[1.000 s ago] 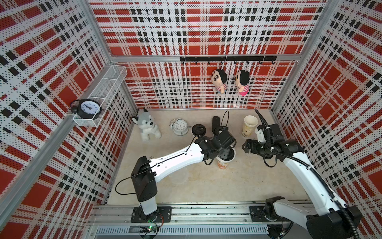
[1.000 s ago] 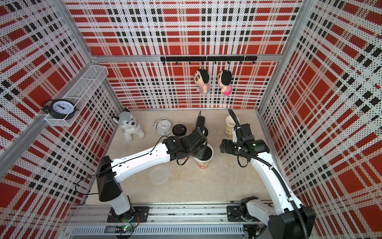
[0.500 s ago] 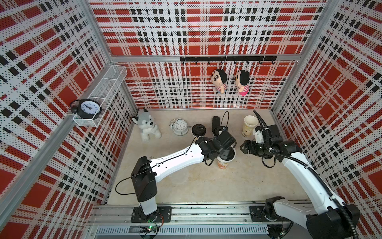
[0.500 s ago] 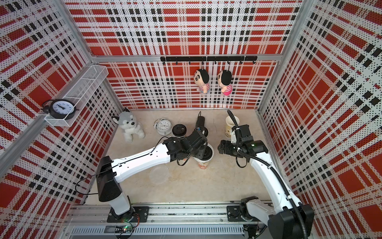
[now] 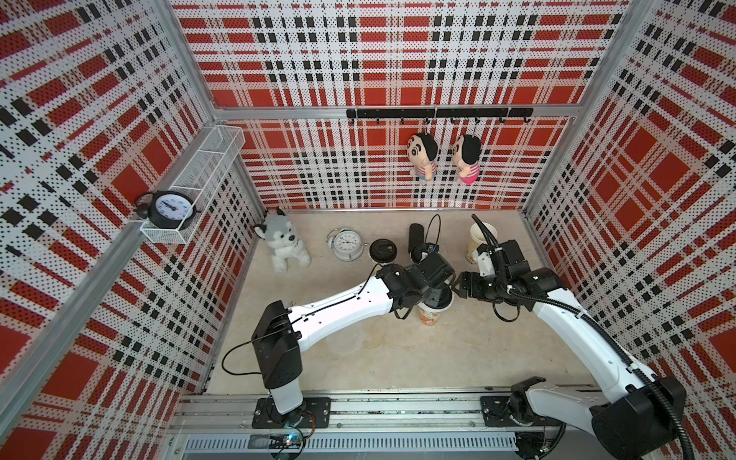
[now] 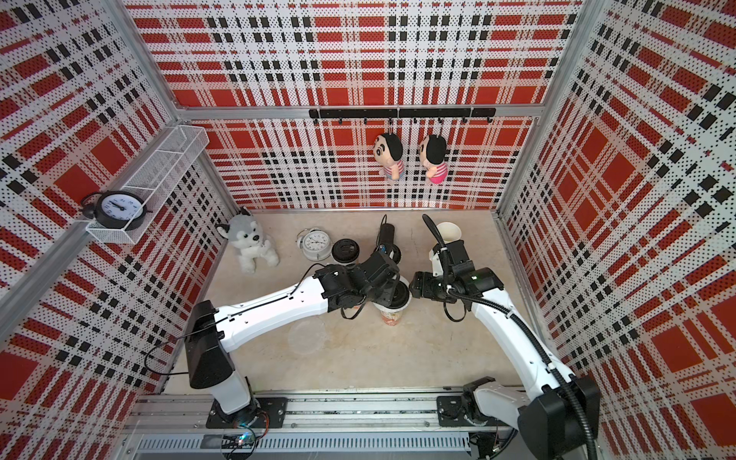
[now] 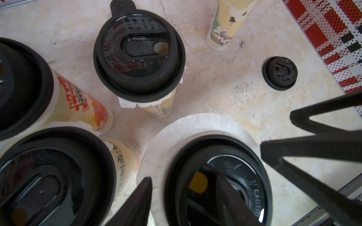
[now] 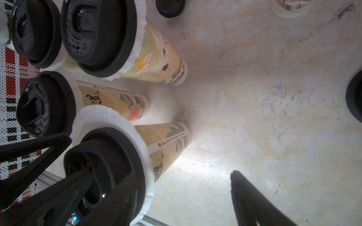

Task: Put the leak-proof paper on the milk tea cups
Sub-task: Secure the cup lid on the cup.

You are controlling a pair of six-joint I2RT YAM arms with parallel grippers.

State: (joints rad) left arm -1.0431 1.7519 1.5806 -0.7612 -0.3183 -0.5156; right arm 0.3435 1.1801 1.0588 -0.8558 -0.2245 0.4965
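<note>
Left claw (image 7: 176,173): grip unclear atop lidded milk tea cup (image 8: 168,148); right claw (image 5: 458,285) wide alongside. Bump cd tip it, skew leak-proof paper (image 7: 195,123).

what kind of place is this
Likely a staged robot test booth, not a real shop: plaid perforated walls, two robot arms mounted on a front rail, lidded milk tea cups and a plush husky.
</note>
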